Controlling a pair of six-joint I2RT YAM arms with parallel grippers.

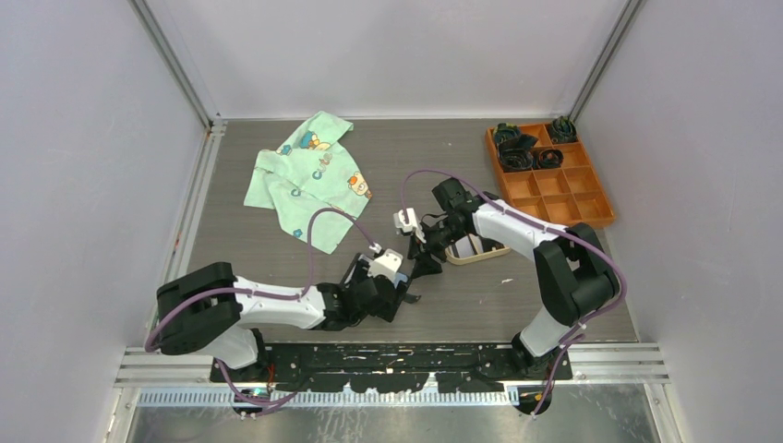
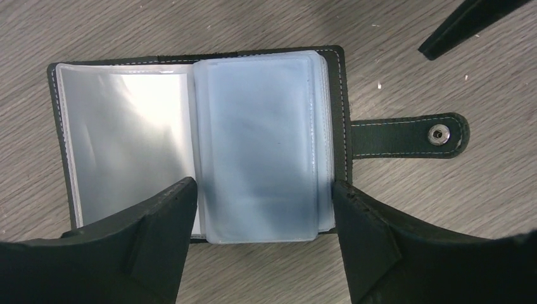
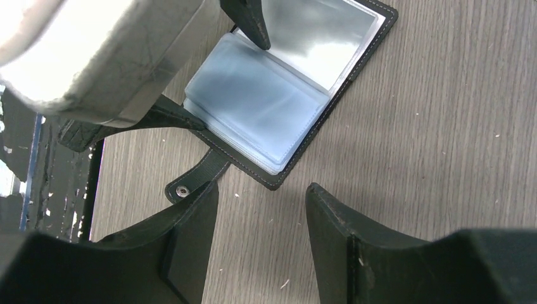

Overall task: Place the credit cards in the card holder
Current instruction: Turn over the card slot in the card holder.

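The black card holder (image 2: 347, 95) lies open flat on the table, its clear plastic sleeves (image 2: 259, 145) facing up and its snap tab (image 2: 411, 134) out to the right. My left gripper (image 2: 263, 185) is open, its jaws standing either side of the right-hand sleeve stack at the holder's near edge. My right gripper (image 3: 261, 187) is open and empty over bare table, just beside the holder (image 3: 297, 158) and its tab (image 3: 190, 183). In the top view the left gripper is over the holder and the right one just beside it. The credit cards (image 1: 480, 245) lie in the beige tray, partly hidden by the right arm.
The beige oval tray (image 1: 459, 259) sits just right of the grippers. An orange compartment box (image 1: 563, 198) with dark items stands at the back right. A green printed shirt (image 1: 305, 175) lies at the back left. White walls and rails enclose the table.
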